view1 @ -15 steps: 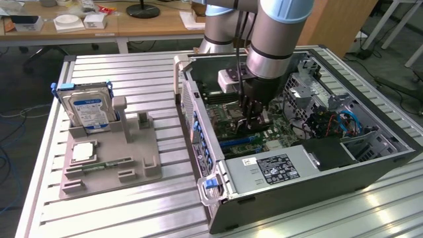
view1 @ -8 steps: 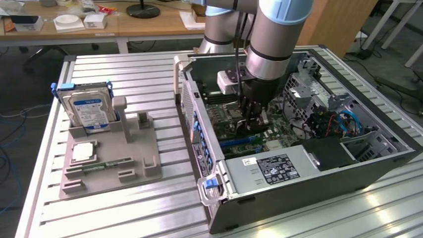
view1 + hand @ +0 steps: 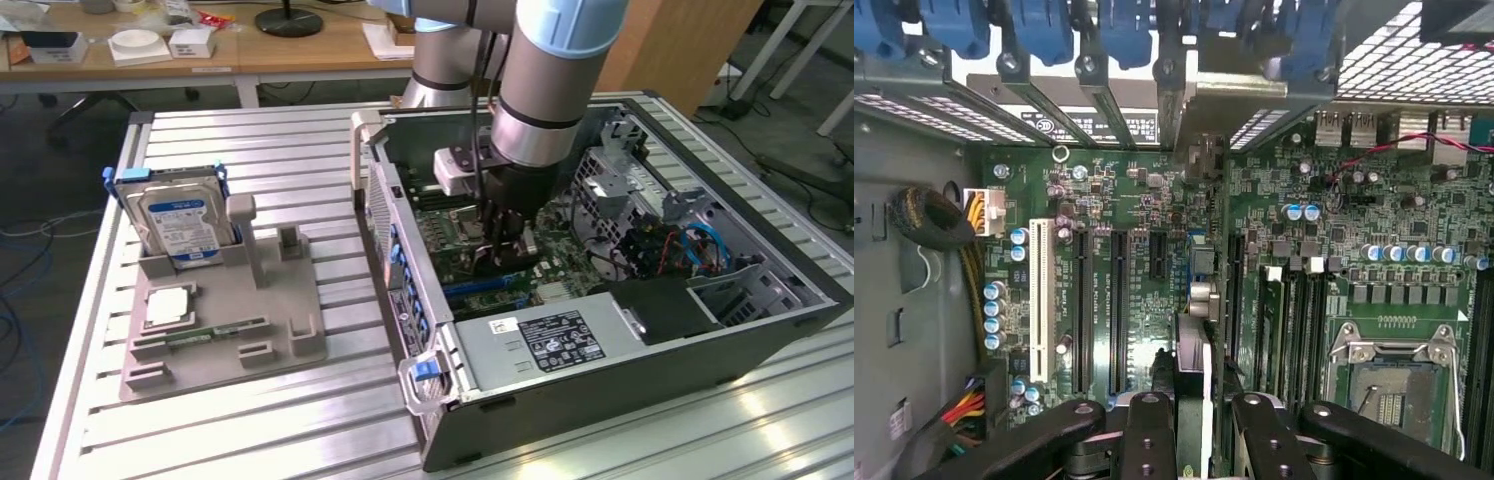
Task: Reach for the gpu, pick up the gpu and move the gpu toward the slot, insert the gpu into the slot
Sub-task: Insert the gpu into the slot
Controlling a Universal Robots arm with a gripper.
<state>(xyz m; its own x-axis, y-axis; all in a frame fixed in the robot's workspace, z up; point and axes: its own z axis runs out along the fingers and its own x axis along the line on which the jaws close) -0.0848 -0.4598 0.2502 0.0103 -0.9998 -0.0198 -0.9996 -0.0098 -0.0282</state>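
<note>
your claw [image 3: 1192,425] is clenched on the gpu [image 3: 1192,350], held edge-on between its fingers [image 3: 1149,440]. the gpu's long axis runs straight out from the claw toward the rear grille [image 3: 1274,125], parallel to the black slots [image 3: 1119,310] on the board [image 3: 1154,200] beyond it.

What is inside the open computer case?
The green motherboard, cables, and the gripper holding the gpu near the slots. The arm hides part of the board.

Ribbed aluminium table [image 3: 267,140]: grey fixture tray [image 3: 260,300] toward exterior view's left, open computer case [image 3: 601,400] toward its right.
</note>
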